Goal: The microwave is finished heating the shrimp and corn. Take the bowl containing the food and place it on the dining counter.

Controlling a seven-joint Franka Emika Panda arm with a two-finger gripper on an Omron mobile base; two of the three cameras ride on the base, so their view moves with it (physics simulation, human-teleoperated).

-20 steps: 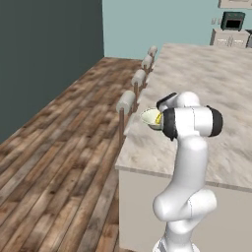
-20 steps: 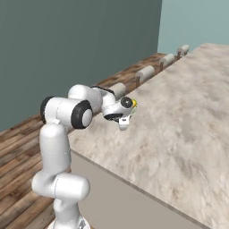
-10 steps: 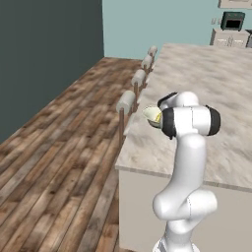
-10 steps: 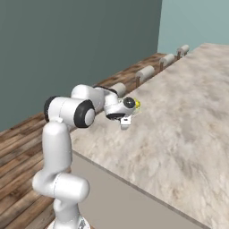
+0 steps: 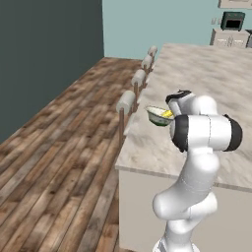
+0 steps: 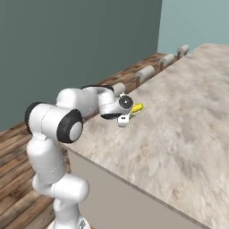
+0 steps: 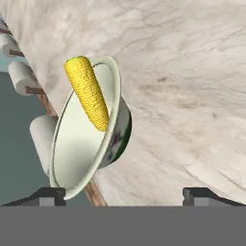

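The bowl (image 7: 91, 144), pale cream-green inside and dark green outside, carries the yellow corn (image 7: 89, 93) leaning on its rim. It sits low over the left edge of the dining counter (image 5: 206, 78); I cannot tell whether it touches the stone. My gripper (image 7: 123, 194) is open, its fingertips (image 7: 48, 194) far apart, with the bowl's near rim just inside the left one. From the left base view the bowl (image 5: 159, 116) shows beside my wrist, and from the right the corn (image 6: 136, 107) sticks out past the gripper (image 6: 123, 117). The microwave is out of view.
A row of round white stools (image 5: 129, 101) lines the counter's left side above the wooden floor (image 5: 59, 147). Far back stand cream cabinets (image 5: 229, 38) with a small teal-framed oven (image 5: 232, 20). The mottled stone top stretches wide to the right (image 6: 188, 134).
The hand and the bowl with the corn have shifted a little further in over the counter, away from its edge, the bowl slightly lower and the hand slightly higher.
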